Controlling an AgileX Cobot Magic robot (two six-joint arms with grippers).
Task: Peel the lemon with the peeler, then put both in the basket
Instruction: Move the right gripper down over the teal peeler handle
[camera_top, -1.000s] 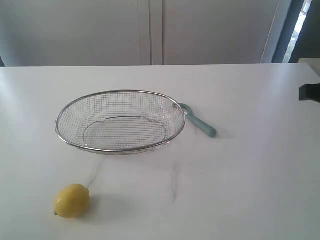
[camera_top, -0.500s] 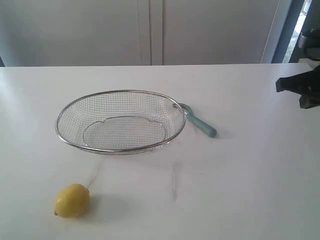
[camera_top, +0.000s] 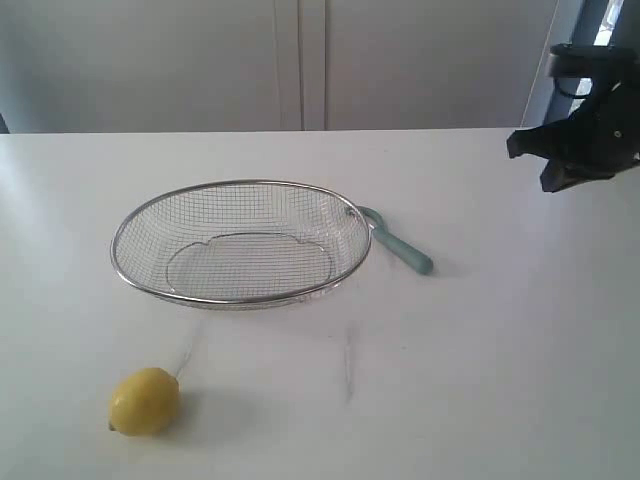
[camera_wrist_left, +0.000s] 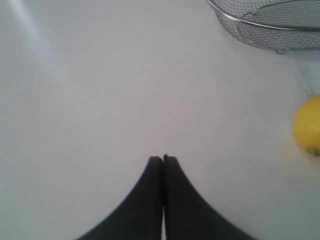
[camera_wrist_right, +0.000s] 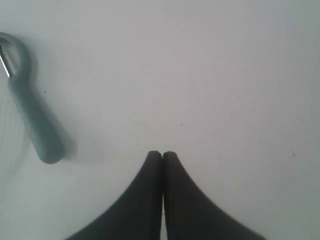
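- Front left of the surface (camera_top: 480, 350): the lemon (camera_top: 144, 401), long axis roughly left to right, nub toward the front left.
- Above bare surface: left fingers (camera_wrist_left: 145, 195) pressed tip to tip on nothing, lemon well apart from them.
- Middle: the basket (camera_top: 240, 298), long axis left to right.
- At its right rim: the peeler (camera_top: 402, 252) lying flat, handle slanting right and frontward.
- Far right: right arm (camera_top: 580, 140) raised, right fingers (camera_wrist_right: 145, 195) closed and empty, peeler well apart.
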